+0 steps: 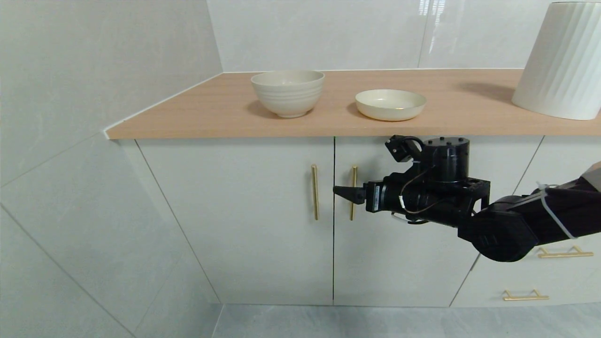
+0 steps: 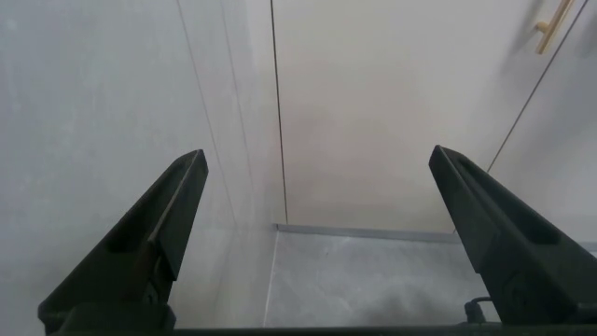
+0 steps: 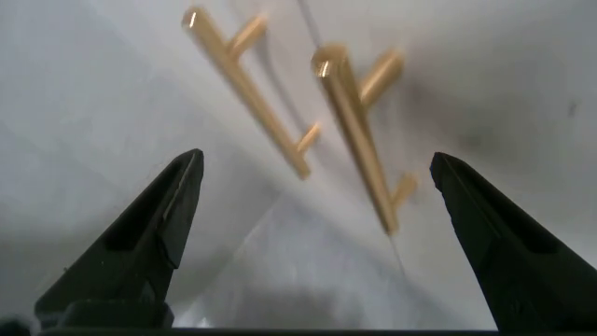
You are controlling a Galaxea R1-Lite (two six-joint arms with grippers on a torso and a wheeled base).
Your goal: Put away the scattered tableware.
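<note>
A tall white ribbed vessel [image 1: 561,58], narrowing toward its top, stands at the right end of a light wooden countertop [image 1: 469,101] and casts a shadow to its left. Glossy pale tiles cover the back wall [image 1: 328,33] and the side wall [image 1: 94,70] on the left. Below the counter on the right, two drawer fronts carry horizontal gold handles, the upper [image 1: 566,253] above the lower [image 1: 526,295]. The floor [image 1: 375,321] is grey marbled tile.

Ribbed white cylinder [image 1: 561,61] at the counter's [image 1: 211,112] right end is cropped; the right gripper [image 1: 337,189] covers part of a handle [image 1: 353,176].
</note>
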